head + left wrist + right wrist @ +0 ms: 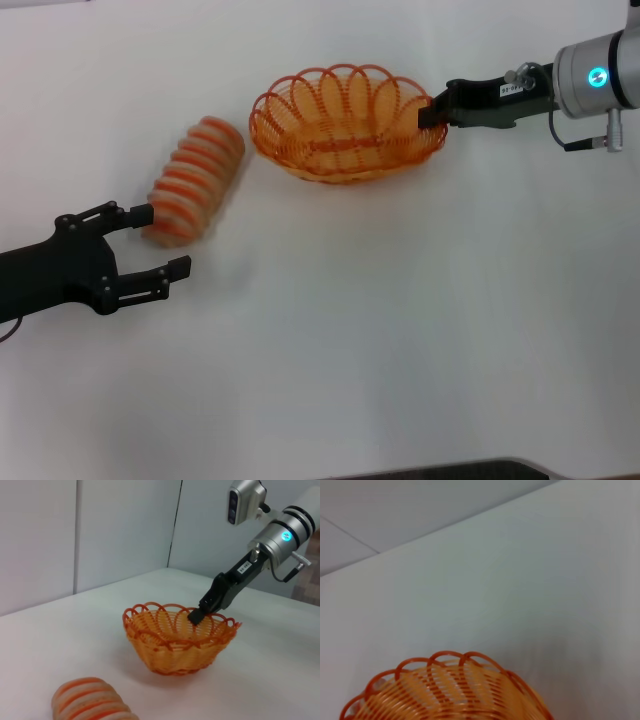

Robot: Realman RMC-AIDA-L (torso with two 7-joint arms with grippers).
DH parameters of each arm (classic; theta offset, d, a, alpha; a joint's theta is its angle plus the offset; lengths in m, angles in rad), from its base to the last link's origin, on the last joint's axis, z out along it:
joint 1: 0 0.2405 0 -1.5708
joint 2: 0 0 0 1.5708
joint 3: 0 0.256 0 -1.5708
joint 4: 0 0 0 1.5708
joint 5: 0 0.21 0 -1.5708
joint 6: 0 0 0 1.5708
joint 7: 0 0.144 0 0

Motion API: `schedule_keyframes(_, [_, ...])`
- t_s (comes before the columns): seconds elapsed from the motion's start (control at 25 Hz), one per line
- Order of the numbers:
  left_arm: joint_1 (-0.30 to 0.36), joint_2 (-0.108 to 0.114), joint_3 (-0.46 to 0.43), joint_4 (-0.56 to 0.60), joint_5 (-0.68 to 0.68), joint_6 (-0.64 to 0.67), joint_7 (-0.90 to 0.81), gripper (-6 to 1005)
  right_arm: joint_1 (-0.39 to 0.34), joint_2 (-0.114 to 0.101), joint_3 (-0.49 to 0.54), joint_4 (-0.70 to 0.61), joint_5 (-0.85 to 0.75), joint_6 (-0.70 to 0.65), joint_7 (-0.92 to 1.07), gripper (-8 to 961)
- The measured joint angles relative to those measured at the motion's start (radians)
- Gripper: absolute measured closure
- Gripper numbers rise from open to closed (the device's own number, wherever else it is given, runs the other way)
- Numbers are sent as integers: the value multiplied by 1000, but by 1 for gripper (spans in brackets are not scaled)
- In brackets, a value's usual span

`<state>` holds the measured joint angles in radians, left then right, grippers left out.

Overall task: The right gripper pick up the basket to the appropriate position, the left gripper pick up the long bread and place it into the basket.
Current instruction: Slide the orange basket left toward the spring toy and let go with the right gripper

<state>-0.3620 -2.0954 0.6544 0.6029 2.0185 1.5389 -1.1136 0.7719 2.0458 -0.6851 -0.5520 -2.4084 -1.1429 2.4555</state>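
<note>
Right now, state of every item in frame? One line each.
basket: upright on the table, empty, rim pinched by the right claw.
long bread: lying on the table beside the basket, not held.
left claw: open, one finger at the near end of the long bread.
right claw: shut on the basket rim, at the side away from the bread.
table: white, carries the basket and the bread.

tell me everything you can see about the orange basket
The basket is an oval bowl of orange wire with a scalloped rim of open loops. It stands upright and empty on the white table, toward the far side. The right gripper is at its rim on the robot's right. The long bread lies apart from it, to the left.
</note>
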Motion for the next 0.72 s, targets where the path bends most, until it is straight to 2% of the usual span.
schedule_keyframes(0.72, [0, 0, 3, 0, 2, -5, 0, 144, -8, 15, 2, 47, 0, 45, -22, 859])
